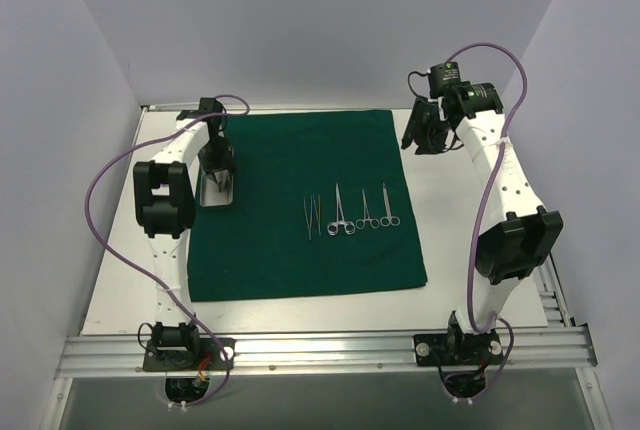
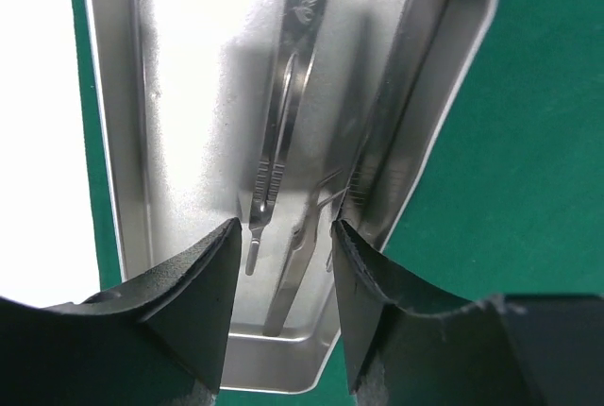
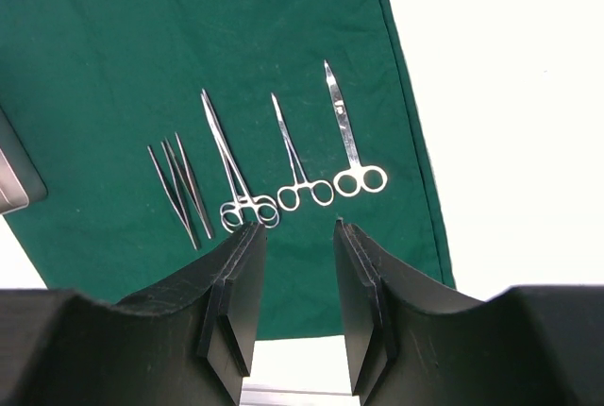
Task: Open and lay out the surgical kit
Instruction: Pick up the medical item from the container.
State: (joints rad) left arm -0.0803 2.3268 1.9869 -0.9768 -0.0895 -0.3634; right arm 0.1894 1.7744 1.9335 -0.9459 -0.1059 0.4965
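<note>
The dark green cloth (image 1: pixel 300 250) of the surgical kit lies spread flat on the table. On its left edge sits the small silver tray (image 1: pixel 217 193). My left gripper (image 1: pixel 217 162) hangs just over that tray, open. In the left wrist view its fingertips (image 2: pixel 212 264) straddle thin steel handles (image 2: pixel 283 123) lying in the tray (image 2: pixel 123 142), gripping none. Tweezers (image 1: pixel 312 216) and three ring-handled instruments (image 1: pixel 343 212) lie in a row mid-cloth. My right gripper (image 1: pixel 420 132) is raised at the back right, open and empty, looking down on the tweezers (image 3: pixel 179 189) and ring-handled instruments (image 3: pixel 300 156).
White table (image 1: pixel 460 210) shows right of the cloth and a narrow strip to its left. Grey walls close in the back and both sides. An aluminium rail (image 1: pixel 320 350) with both arm bases runs along the near edge.
</note>
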